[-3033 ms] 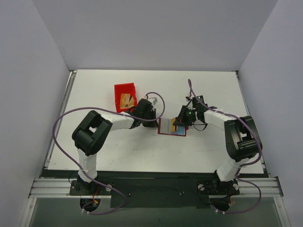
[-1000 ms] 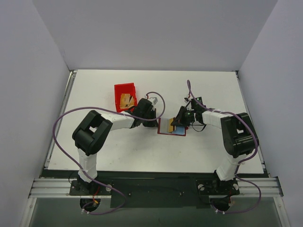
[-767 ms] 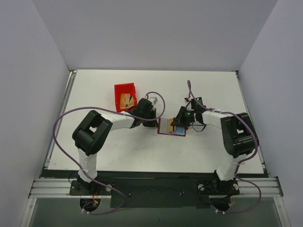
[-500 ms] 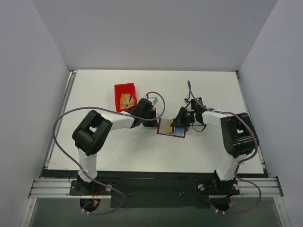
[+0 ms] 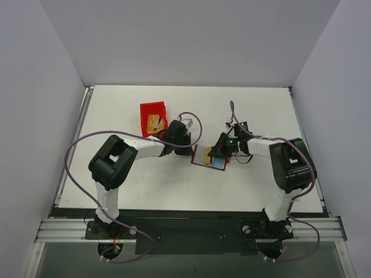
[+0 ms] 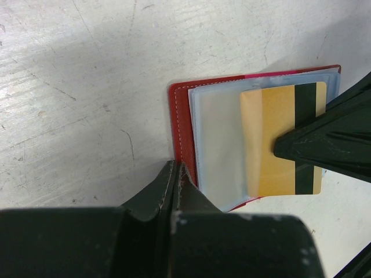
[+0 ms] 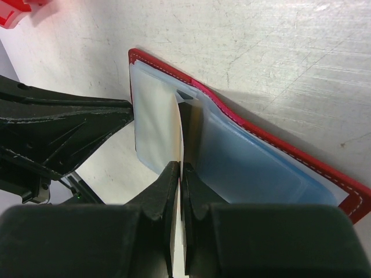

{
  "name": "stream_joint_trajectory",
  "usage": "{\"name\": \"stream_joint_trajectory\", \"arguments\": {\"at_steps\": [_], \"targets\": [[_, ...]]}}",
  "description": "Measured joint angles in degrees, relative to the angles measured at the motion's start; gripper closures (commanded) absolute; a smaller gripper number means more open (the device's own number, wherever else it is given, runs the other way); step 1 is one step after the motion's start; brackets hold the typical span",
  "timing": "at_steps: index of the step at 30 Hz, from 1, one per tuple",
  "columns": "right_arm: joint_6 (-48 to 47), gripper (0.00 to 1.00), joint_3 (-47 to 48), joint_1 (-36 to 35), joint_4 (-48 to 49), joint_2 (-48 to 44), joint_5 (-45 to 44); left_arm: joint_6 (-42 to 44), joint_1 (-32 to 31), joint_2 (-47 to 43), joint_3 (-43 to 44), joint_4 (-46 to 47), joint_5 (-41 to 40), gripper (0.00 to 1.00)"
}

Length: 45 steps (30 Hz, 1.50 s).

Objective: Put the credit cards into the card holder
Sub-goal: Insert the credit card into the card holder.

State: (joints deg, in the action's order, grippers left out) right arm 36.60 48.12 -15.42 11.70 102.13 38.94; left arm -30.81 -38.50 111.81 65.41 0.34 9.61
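Top external view: a white scratched surface (image 5: 145, 185) carries two black-and-white arms, the left arm (image 5: 124, 156) and the right arm (image 5: 284, 165), both reaching toward its centre. Behind the left arm stands a bright red open-topped plastic bin (image 5: 152, 106) holding loose gold-tan cards (image 5: 155, 123). Between the two hands lies the dark red folding card holder (image 5: 203, 163), opened flat on the surface with its pale blue translucent sleeves (image 6: 214, 150) facing up. In the left wrist view, the left hand (image 6: 177, 174) has its fingers pressed fully together, the tips touching the near-left edge of the holder's red cover (image 6: 181, 133); whether they pinch the cover cannot be told. The right hand (image 7: 178, 174) is closed tight on a thin gold-tan credit card (image 6: 278, 145) with a dark magnetic stripe (image 6: 304, 101) near its held end. This credit card lies over the holder's middle; its far strip looks paler, apparently just under a sleeve's lip. In the right wrist view it shows edge-on (image 7: 177, 133), standing upright between the fingers and meeting the sleeves.
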Motion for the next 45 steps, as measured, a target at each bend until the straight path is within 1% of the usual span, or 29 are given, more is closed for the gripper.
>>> {"name": "stream_joint_trajectory", "arguments": {"at_steps": [13, 22, 24, 26, 30, 34, 41, 45], "targets": [[5.5, 1.0, -5.0, 0.0, 11.1, 0.7, 0.9, 0.0, 0.0, 0.1, 0.2, -0.2, -0.4, 1.0], [9.4, 1.0, -5.6, -0.9, 16.2, 2.8, 0.9, 0.0, 0.2, 0.1, 0.3, -0.2, -0.5, 1.0], [9.8, 0.94, -5.6, -1.2, 16.6, 2.9, 0.7, 0.0, 0.4, 0.1, 0.3, -0.2, -0.5, 1.0], [9.9, 0.85, -5.6, -1.5, 16.6, 2.8, 0.1, 0.0, 0.4, 0.1, 0.3, -0.2, -0.5, 1.0], [8.6, 0.75, -5.0, -2.3, 13.2, 0.7, -2.9, 0.0, 0.4, 0.1, 0.3, -0.2, -0.6, 1.0], [5.4, 0.7, -3.0, -3.5, 5.4, -1.7, -7.5, 0.0, 0.2, 0.1, 0.3, -0.2, -0.2, 1.0], [0.7, 0.68, 3.1, -3.9, -8.7, -2.3, -12.8, 0.0, -0.3, 0.2, 0.3, -0.1, 0.5, 1.0], [-1.0, 0.68, 5.2, -4.2, -14.6, -2.7, -15.4, 0.0, -0.4, 0.2, 0.3, -0.1, 0.6, 1.0]]}}
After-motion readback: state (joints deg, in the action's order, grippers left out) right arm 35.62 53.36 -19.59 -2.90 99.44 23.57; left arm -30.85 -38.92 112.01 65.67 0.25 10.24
